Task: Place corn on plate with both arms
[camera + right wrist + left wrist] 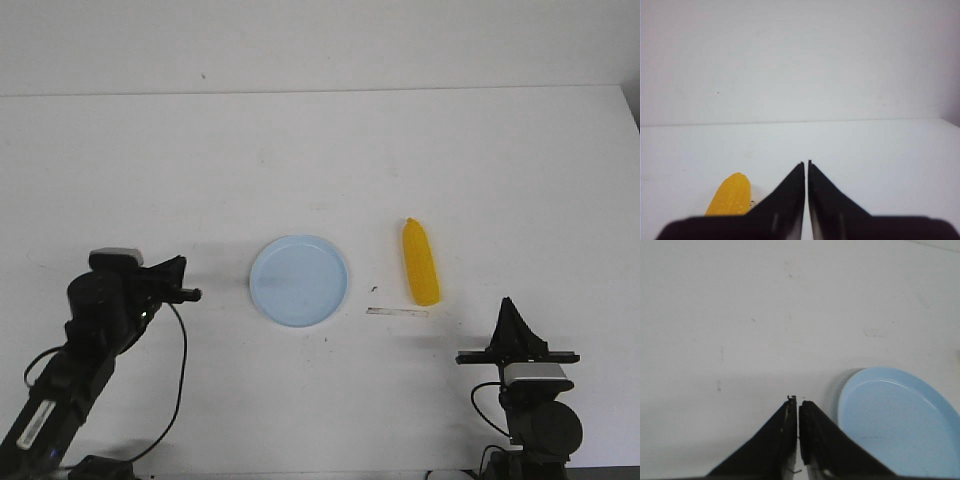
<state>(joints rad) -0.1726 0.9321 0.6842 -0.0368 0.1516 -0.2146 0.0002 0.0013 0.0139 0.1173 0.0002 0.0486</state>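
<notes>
Broadly, the white worktop (320, 160) fills most of the front view, and nothing on it has been picked up yet. Of the 2 arms, the left arm (95, 330) sits at the lower left of the frame with its jaws clenched tip to tip, pointing toward the plate; the left gripper (798, 401) shows only a hairline seam in its own wrist view. The right arm (530, 400) stands at the lower right, and the right gripper (806, 163) is likewise pinched closed on nothing.

Next in size, the plate (299, 280) lies just left of centre, pale blue and bare. The corn (420, 262) lies on the worktop right of centre, well apart from the plate's rim, its pointed end toward the top of the frame. A short pale strip (397, 312) sits just below it.

The step in hand looks like the reach for the corn, and the right arm is the nearer 1. To do it well, the jaws should spread before descending, straddle the cob across its width near the thick middle, and close gently, since the smooth tapered surface may slip or roll.
</notes>
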